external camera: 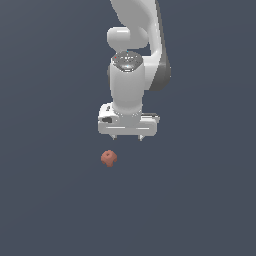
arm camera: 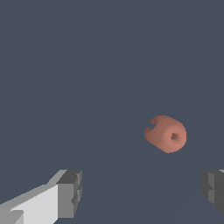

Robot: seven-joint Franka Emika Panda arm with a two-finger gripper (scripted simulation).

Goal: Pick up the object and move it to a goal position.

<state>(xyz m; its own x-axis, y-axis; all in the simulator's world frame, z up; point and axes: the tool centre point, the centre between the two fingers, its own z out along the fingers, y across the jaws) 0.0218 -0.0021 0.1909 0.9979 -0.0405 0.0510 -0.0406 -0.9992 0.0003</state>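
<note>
Hanging above the flat grey floor [external camera: 50, 200], the white arm [external camera: 135, 45] points its claw [external camera: 127, 137] straight down. Claw spread wide, nothing between the fingers [arm camera: 70, 192]; only short fingertips show below the claw body in the exterior view. Reddish-brown lump [external camera: 109, 158] lies on the floor, apart from the claw, below it and toward the exterior view's left. Wrist view: lump [arm camera: 166, 134] rounded, with a small hole and a side notch, not between the fingers.
</note>
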